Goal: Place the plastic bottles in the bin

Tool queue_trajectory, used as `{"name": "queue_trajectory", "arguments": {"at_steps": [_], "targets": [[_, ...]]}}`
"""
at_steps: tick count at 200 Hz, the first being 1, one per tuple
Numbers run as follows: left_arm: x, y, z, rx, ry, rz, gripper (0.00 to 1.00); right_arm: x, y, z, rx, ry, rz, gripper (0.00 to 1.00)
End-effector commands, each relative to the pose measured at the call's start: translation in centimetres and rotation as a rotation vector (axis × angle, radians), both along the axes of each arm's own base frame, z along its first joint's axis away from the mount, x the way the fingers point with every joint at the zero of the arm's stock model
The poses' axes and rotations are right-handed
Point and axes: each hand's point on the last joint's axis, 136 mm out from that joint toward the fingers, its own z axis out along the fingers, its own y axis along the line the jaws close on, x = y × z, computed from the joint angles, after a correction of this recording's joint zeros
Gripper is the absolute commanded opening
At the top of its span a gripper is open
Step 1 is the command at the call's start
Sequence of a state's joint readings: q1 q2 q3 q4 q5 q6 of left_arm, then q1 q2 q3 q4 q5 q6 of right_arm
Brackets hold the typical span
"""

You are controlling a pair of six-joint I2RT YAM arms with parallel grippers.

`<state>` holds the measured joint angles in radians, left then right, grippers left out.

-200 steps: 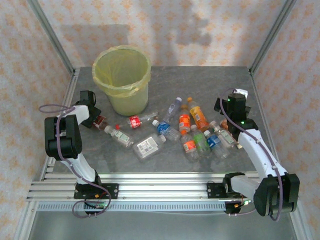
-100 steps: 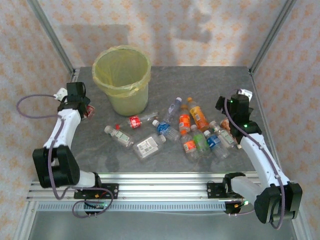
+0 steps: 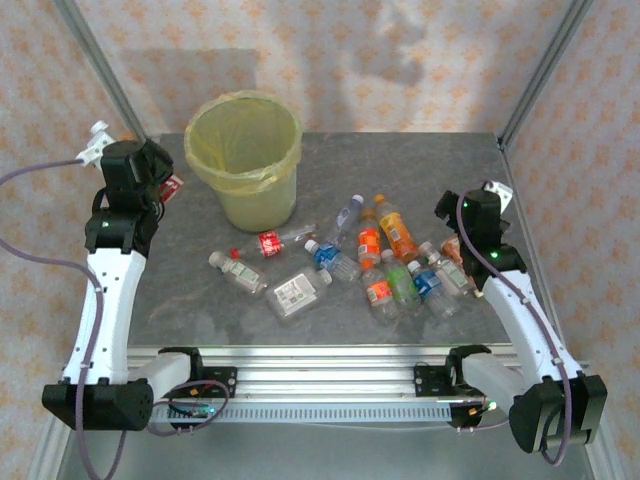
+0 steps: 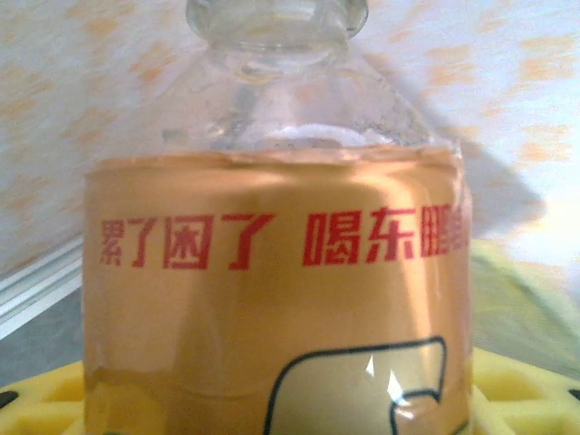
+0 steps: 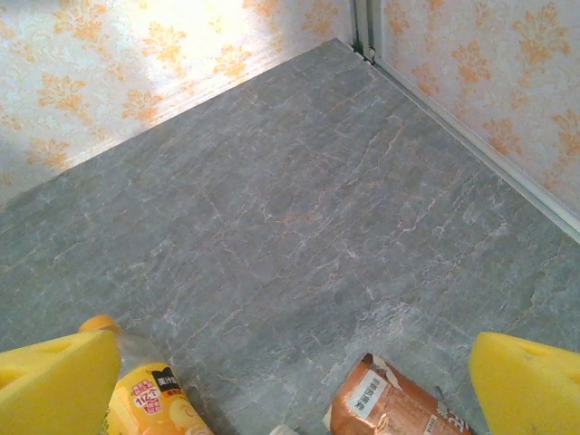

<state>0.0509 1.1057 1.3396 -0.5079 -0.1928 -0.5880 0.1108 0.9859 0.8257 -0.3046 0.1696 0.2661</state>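
My left gripper hangs in the air just left of the bin, shut on a plastic bottle. In the left wrist view that bottle has a golden label with red characters and stands between my yellow pads. The pale yellow-green bin has a yellow bag lining. Several more plastic bottles lie scattered mid-table. My right gripper hovers open over the right end of that cluster. Its pads stand wide apart above an orange-capped bottle and a brown-labelled one.
A crushed clear bottle and a green-labelled one lie nearest the front. Metal frame posts and patterned walls close in the grey table. Bare table stretches behind the right gripper toward the far right corner.
My left arm has lifted the bottle off the table left of the bin, up and toward the back. The right arm has shifted only slightly.
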Motion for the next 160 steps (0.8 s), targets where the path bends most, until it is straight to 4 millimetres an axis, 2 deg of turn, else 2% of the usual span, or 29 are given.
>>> {"name": "queue_trajectory", "arguments": {"at_steps": [1,14,32,68,105,140,160], "targets": [[0.5,-2.5,4.4,0.063,-0.088,-0.105,0.42,-0.4,-0.4,1.5,0.015,-0.025,-0.042,0.99],[1.3,-4.2,6.1,0.080,-0.125,-0.169,0.42,-0.5,-0.5,1.4,0.020,-0.018,-0.050,0.99],[2.6,-6.4,7.6,0.103,-0.147,-0.237,0.41,-0.7,-0.5,1.4,0.030,-0.013,-0.056,0.99],[5.6,-10.5,8.3,0.144,-0.148,-0.359,0.40,-1.0,-0.2,1.9,0.056,-0.002,-0.052,0.99],[9.6,-13.5,7.4,0.242,-0.105,-0.451,0.40,-1.6,-0.3,2.4,0.076,0.013,-0.069,0.99],[13.6,-14.2,6.2,0.299,-0.052,-0.460,0.41,-2.4,-0.5,2.4,0.093,0.031,-0.088,0.99],[15.6,-14.8,4.5,0.323,0.020,-0.479,0.41,-2.8,-0.9,2.5,0.086,0.037,-0.111,0.99]]}}
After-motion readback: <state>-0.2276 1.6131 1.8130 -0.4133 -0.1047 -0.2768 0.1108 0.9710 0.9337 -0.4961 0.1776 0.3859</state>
